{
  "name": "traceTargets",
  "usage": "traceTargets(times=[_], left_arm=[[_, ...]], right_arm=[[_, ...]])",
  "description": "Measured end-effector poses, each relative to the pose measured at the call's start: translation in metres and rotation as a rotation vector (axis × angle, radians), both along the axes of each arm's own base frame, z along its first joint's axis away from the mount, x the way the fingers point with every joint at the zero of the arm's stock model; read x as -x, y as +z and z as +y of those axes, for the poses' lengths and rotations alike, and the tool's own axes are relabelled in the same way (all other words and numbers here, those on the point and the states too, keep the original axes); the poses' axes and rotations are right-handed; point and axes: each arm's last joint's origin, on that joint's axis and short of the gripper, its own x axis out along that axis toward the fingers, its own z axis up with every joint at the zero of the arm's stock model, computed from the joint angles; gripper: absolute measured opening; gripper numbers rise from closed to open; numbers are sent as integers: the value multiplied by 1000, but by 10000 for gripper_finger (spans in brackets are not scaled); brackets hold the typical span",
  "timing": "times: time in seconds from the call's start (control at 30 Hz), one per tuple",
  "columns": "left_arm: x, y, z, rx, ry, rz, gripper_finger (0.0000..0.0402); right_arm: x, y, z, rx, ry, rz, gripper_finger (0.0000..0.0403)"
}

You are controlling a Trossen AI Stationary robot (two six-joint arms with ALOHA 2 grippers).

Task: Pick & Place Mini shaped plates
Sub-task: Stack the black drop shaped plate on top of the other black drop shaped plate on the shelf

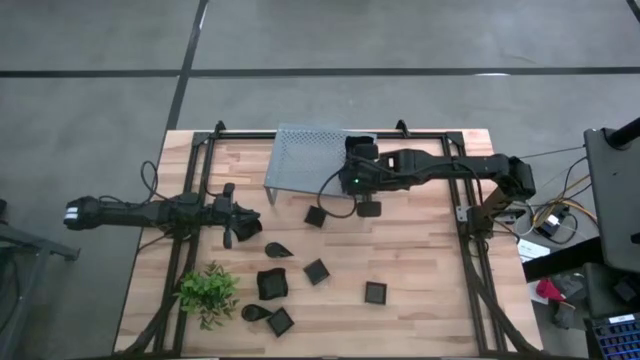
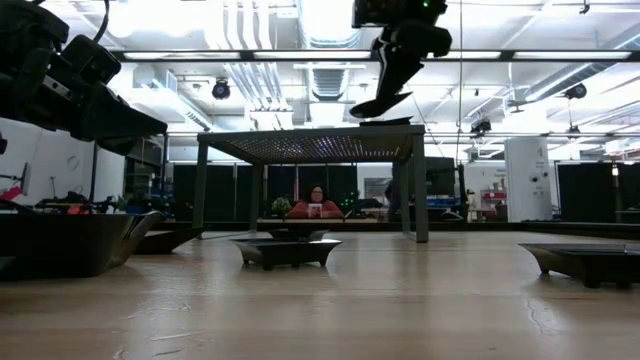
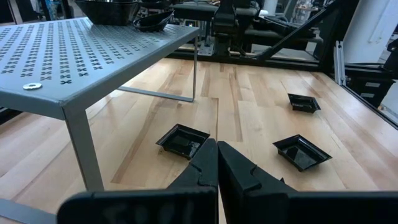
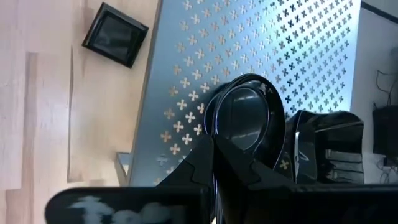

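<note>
Several small black plates lie on the wooden table, among them a square one [image 1: 315, 215], a teardrop one [image 1: 278, 249] and a larger one [image 1: 272, 285]. The grey perforated rack [image 1: 305, 160] stands at the far side. My right gripper [image 4: 214, 155] hovers over the rack's right end, shut on a teardrop plate [image 4: 249, 118]. A second black plate [image 4: 326, 140] rests on the rack top beside it. My left gripper [image 3: 216, 163] waits shut and empty, low at the table's left [image 1: 240, 228]. My right gripper pinches the teardrop plate's rim [image 4: 219, 134] between its two fingers. The fingers come from above, slanting down. The plate [image 2: 380, 103] hangs tilted below them, clear of the rack top.
A small green plant [image 1: 208, 293] stands at the near left. More square plates [image 1: 316, 271] [image 1: 375, 293] lie mid-table, and two more [image 1: 281, 321] sit near the front edge. Bare wood lies right of them. A person sits far behind the table [image 2: 316, 205].
</note>
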Motion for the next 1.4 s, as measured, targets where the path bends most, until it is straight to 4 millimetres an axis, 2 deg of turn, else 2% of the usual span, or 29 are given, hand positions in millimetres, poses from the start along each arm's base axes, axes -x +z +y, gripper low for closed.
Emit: traceTargets(times=[0.63,0.97,1.23,1.4], left_arm=[[0,0,0,0,0,0,0],[0,0,0,0,0,0,0],[0,0,0,0,0,0,0],[0,0,0,0,0,0,0]], right_arm=[[1,-5,-5,-28,-79,-21,8],[-2,-11,-7,-15,-56,-33,10],[-1,-17,-7,19,-77,-12,48],[-2,-11,-5,23,-70,-29,70]])
